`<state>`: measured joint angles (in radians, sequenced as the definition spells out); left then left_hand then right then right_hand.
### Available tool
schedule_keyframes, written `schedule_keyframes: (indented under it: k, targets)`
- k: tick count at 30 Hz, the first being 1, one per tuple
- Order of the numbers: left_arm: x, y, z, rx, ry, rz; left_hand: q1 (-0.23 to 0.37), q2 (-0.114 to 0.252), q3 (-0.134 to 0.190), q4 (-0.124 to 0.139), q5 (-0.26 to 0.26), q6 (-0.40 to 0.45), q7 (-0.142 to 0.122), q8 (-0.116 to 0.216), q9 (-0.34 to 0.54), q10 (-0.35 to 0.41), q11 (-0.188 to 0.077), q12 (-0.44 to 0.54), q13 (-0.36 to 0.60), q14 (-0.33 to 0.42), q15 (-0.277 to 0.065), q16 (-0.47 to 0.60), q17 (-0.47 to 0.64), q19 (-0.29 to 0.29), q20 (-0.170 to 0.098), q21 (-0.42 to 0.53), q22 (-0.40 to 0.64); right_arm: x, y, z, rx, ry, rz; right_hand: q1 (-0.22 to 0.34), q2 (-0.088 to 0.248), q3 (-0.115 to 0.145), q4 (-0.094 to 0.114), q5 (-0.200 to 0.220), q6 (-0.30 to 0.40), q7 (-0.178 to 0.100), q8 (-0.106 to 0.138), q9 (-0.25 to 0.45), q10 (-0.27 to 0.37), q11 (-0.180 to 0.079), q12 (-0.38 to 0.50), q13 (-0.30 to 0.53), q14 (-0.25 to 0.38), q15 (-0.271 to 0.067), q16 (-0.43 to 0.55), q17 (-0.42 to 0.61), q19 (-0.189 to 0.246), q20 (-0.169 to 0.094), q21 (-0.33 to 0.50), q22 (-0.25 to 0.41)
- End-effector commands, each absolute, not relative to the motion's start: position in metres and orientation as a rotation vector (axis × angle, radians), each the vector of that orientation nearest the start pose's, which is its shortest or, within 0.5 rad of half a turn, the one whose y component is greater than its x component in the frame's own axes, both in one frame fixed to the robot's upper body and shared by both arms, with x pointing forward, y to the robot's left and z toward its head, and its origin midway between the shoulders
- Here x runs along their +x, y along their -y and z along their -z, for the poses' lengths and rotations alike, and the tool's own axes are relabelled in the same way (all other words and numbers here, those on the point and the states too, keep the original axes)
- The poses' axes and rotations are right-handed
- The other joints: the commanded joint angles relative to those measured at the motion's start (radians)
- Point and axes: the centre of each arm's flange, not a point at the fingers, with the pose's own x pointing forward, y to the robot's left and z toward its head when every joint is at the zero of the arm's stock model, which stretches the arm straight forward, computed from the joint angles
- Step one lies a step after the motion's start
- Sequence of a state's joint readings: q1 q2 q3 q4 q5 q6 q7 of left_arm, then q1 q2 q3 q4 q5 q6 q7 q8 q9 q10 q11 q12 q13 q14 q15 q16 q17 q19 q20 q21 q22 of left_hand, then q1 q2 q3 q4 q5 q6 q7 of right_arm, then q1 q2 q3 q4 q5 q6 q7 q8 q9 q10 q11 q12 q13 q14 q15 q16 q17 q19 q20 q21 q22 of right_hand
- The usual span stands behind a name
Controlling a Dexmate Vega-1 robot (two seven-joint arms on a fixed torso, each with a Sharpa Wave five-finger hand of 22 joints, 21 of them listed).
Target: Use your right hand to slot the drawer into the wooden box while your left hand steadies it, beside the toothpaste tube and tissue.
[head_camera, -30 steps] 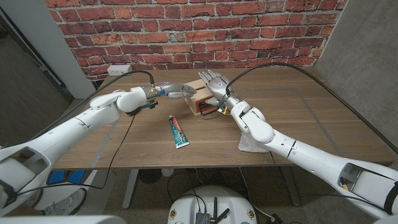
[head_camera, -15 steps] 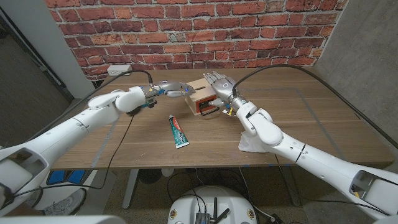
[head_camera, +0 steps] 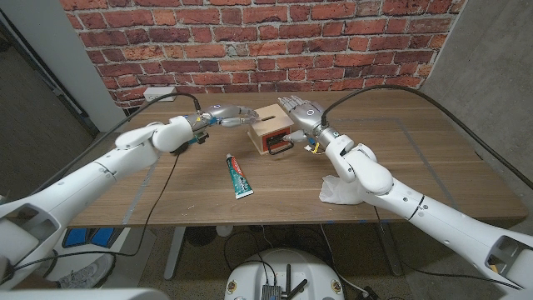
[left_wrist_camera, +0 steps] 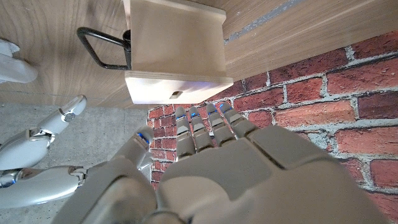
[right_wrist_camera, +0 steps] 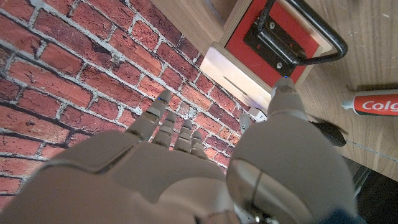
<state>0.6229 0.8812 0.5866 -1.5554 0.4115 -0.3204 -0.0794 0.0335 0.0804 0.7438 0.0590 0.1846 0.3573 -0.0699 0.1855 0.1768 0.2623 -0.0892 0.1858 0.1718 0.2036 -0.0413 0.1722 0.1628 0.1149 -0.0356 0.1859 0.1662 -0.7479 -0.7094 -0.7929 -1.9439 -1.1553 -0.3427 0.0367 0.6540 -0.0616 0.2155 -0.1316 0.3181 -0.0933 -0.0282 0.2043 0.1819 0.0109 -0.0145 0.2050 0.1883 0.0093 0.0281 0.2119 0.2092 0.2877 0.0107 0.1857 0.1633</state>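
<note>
One wooden box [head_camera: 271, 123] sits on the worktop [head_camera: 433, 158] toward twelve o'clock of its centre, near the brick wall [head_camera: 333, 42]. Its red-faced drawer [right_wrist_camera: 278, 38] looks seated in the opening, black wire handle [head_camera: 281, 146] pointing toward six o'clock, at the robot. From how flush the red front lies in the right wrist view, I judge the slotting done or nearly so.

At the box's nine o'clock the left hand [head_camera: 229, 116] reaches in with fingers extended toward the box's side. They look to be at or just off the wood, and contact cannot be confirmed. The left wrist view shows those fingers [left_wrist_camera: 205, 127] straight and together, short of the box's edge, gripping nothing. That placement fits a bracing role: a stop so the box cannot slide away under a push.

At the box's three o'clock the right hand [head_camera: 301, 111] stands with fingers level and close together, holding nothing, apart from the handle. It sits beside the drawer front rather than on it, which suggests its push is over.

Toward six o'clock of the box, well apart, the toothpaste tube [head_camera: 240, 176] lies lengthwise, out of the drawer's travel. At roughly four o'clock, the crumpled tissue [head_camera: 336, 193] rests partly under the right forearm.
</note>
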Motion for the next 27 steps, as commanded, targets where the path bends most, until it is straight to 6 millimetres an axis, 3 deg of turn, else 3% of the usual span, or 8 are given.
schedule_keyframes:
  k: [1,16,20,27]
  targets:
    - [0.596,-0.255,-0.066,1.377,0.850,0.197,-0.005,0.067,0.010,0.001,-0.003,-0.002,0.000,0.001,0.000,-0.001,0.000,-0.004,0.002,-0.003,-0.087,0.000,0.002,0.007,-0.164,0.003,0.002,0.537,0.123,-0.033,-1.765,0.876,0.184,-0.004,0.008,0.001,0.006,0.004,-0.001,-0.002,0.000,0.000,0.006,-0.007,0.001,0.003,0.005,0.003,0.009,0.002,0.005,0.001,0.006,0.001]
    - [0.589,-0.277,-0.066,1.247,0.880,0.052,-0.004,0.067,0.013,-0.002,-0.003,0.000,0.002,0.002,0.000,0.002,0.003,-0.002,0.002,0.000,-0.085,0.001,0.002,0.012,-0.161,0.004,0.002,0.534,0.137,-0.041,-1.629,0.835,0.171,-0.026,0.024,-0.001,0.018,0.000,0.023,0.004,0.005,0.000,0.014,-0.006,0.000,0.004,0.017,-0.006,0.014,0.004,0.021,-0.010,0.007,0.001]
    - [0.587,-0.281,-0.063,1.222,0.899,-0.011,-0.003,0.067,0.014,-0.003,-0.003,0.000,0.002,0.002,0.000,0.002,0.002,-0.002,0.002,0.000,-0.084,0.001,0.002,0.013,-0.160,0.005,0.002,0.534,0.143,-0.040,-1.569,0.842,0.173,-0.021,0.036,0.003,0.015,-0.003,0.028,0.009,0.003,0.000,0.040,-0.018,0.006,0.004,0.039,-0.024,0.020,0.002,0.045,-0.024,0.012,0.001]
    - [0.586,-0.285,-0.050,1.140,0.901,-0.051,-0.003,0.067,0.016,-0.005,-0.003,0.002,0.005,0.003,0.000,0.003,0.002,-0.001,0.002,0.001,-0.083,0.002,0.002,0.020,-0.157,0.007,0.002,0.534,0.155,-0.037,-1.466,0.829,0.162,-0.020,0.043,0.005,0.013,-0.006,0.039,0.015,0.004,0.000,0.054,-0.017,0.008,0.004,0.053,-0.030,0.023,0.000,0.063,-0.031,0.014,0.000]
